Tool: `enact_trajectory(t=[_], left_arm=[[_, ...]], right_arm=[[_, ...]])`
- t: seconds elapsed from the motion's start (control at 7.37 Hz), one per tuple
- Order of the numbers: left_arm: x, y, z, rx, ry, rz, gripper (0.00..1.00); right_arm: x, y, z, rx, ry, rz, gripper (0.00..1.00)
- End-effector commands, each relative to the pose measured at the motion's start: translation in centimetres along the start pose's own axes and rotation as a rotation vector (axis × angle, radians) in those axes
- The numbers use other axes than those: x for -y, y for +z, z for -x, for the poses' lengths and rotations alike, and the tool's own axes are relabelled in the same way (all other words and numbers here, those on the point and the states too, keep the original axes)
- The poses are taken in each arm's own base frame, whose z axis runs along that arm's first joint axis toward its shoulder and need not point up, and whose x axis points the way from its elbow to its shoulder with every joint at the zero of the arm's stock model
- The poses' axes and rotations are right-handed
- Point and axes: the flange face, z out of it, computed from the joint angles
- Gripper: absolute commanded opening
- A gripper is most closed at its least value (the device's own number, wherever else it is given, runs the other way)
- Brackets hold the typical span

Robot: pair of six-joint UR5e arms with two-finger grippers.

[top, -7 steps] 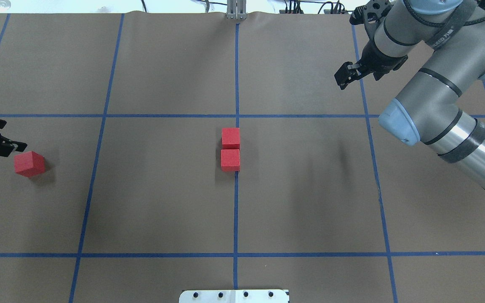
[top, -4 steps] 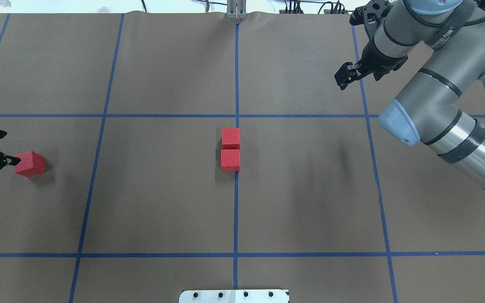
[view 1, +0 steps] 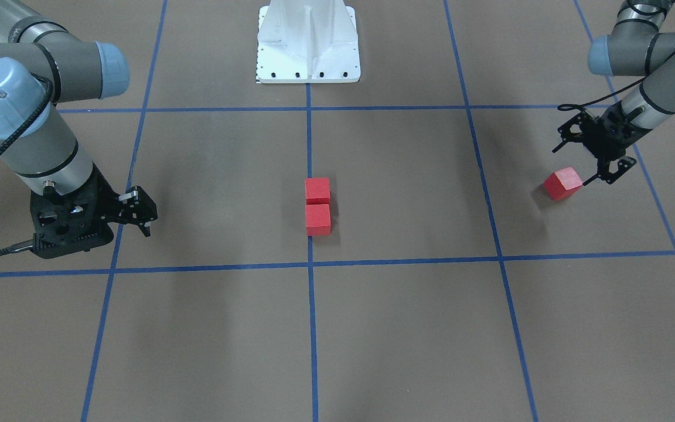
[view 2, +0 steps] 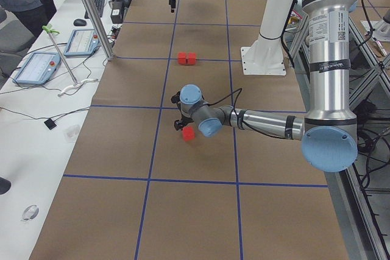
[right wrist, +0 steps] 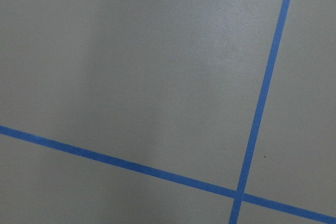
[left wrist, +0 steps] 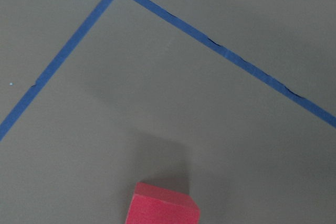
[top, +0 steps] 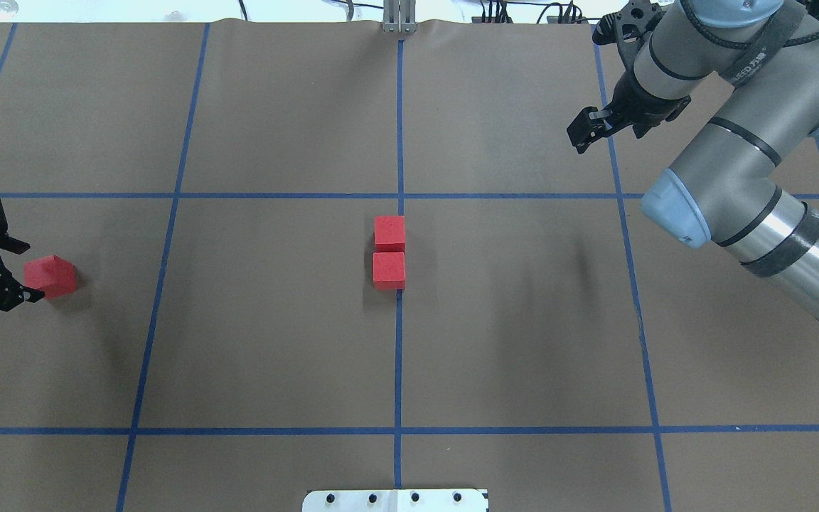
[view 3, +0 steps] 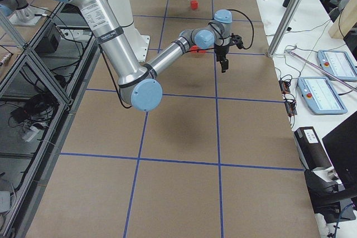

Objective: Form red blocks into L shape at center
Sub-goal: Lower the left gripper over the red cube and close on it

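Two red blocks [top: 389,233] [top: 389,271] sit touching in a short column on the middle blue tape line [top: 398,341] at the center; they also show in the front view [view 1: 317,190] [view 1: 318,219]. The third red block [top: 52,276] [view 1: 562,183] lies far out on my left side. My left gripper [top: 30,272] [view 1: 572,167] is open, its fingertips on either side of that block's outer edge. The left wrist view shows the block [left wrist: 164,205] at its bottom edge. My right gripper [top: 581,135] [view 1: 145,220] looks open and empty, far off at the right.
The white robot base [view 1: 308,44] [top: 395,500] stands on the middle line at the near edge. Blue tape lines grid the brown floor. A side table with tablets [view 2: 36,68] and a metal post [view 2: 91,10] stand beyond the far edge.
My left gripper has turned and come down beside the lone block, its open fingers now at the block's edge. The blocks have not moved. My right arm has hardly moved.
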Motion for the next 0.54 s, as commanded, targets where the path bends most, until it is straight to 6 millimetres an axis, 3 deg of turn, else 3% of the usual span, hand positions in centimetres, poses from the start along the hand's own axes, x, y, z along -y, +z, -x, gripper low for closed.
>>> enact_trajectory(t=[0.0,0.41], left_arm=[[-0.4,0.6,0.4,0.003,0.036,0.013,0.99],[0.0,2.1,1.8,0.015,0.028,0.028,0.99]], right_arm=[[-0.1,0.0,-0.1,0.0,0.001,0.001,1.0],[-0.1,0.2,-0.2,-0.002,0.002,0.003,1.0]])
